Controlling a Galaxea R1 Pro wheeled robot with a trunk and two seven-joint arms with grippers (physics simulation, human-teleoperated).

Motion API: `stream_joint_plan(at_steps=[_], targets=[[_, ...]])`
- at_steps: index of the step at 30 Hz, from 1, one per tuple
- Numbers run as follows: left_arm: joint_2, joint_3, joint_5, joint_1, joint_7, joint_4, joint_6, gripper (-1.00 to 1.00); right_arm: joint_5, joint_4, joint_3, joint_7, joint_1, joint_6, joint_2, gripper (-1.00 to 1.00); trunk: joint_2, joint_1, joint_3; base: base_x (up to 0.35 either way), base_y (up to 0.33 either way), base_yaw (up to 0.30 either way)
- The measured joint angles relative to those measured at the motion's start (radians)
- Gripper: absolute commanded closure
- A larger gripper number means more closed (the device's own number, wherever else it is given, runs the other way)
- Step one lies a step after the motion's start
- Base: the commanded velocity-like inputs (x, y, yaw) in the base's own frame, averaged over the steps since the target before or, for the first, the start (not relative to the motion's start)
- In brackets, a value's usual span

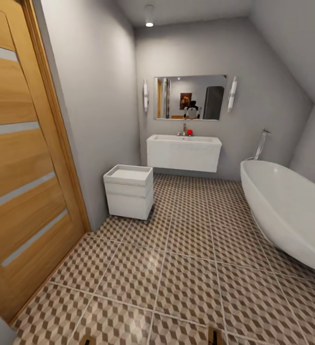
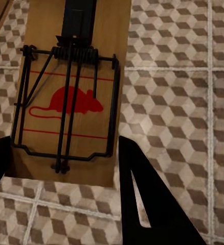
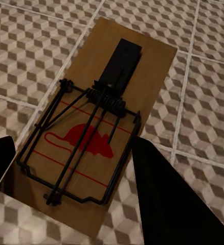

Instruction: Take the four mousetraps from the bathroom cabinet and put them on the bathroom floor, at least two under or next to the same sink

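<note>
— The room?
— Patterned bathroom floor (image 1: 186, 268), sink (image 1: 183, 152) on the far wall.
— The arms?
— Both angled down over tiles; left gripper (image 2: 66, 158) and right gripper (image 3: 73, 168) each clamp a mousetrap (image 2: 71, 92) (image 3: 96, 127).

No words, brand names or numbers can be read anywhere. The only sign is a red mouse silhouette, printed between thin red lines on the wooden board of the mousetrap (image 2: 71, 97) in the left wrist view. The same red mouse mark stands on the board of the mousetrap (image 3: 91, 138) in the right wrist view.
</note>
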Motion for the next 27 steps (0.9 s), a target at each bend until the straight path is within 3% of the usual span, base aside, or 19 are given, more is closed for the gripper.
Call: stream_joint_plan(at_steps=[27], targets=[[0.000,0.000,0.001,0.000,0.000,0.000,0.002,1.00,0.000,0.000,0.001,-0.001,0.000,0.000,0.002,1.00,0.000,0.000,-0.001,0.304,-0.094,-0.029]])
